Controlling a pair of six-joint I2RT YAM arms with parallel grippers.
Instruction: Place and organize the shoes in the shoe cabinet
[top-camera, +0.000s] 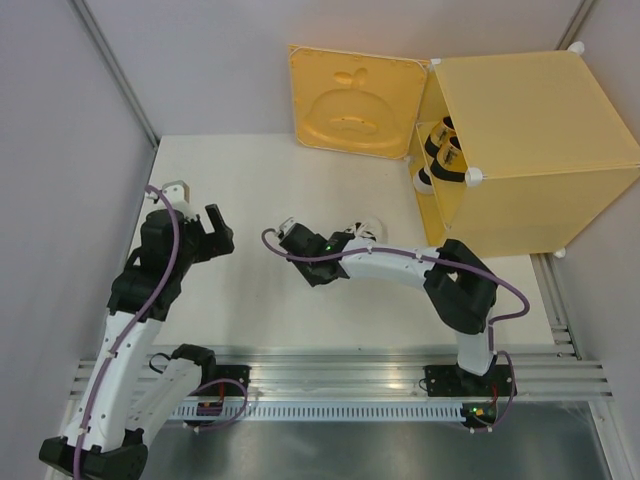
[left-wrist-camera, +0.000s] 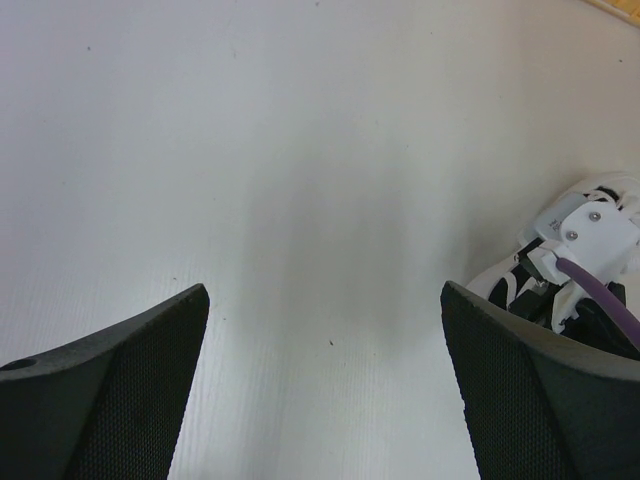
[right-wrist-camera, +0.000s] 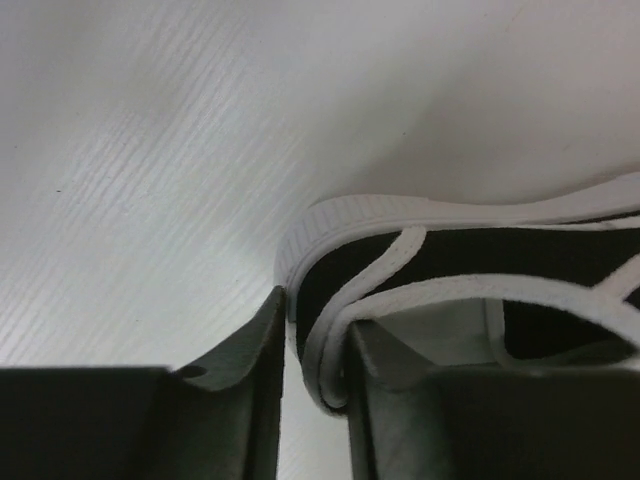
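Left gripper (top-camera: 215, 230) hovers over the table's (top-camera: 260, 300) left side, jaws wide apart, nothing between them. Mid-table, the right gripper (right-wrist-camera: 315, 335) is clamped on the white shoe (right-wrist-camera: 400, 215): one finger inside the opening, the other outside, rim pinched between. The shoe has black lining and a ribbed white sole. We can't tell if it rests on the table or sits just above it. It's well short of the cabinet. Further right, the door (top-camera: 350, 100) is swung fully open, embossed side facing us. Far right, the cabinet (top-camera: 530, 130) has its opening facing left. Other shoes (top-camera: 445, 158) sit just inside, gold and black showing; we can't get an exact count.
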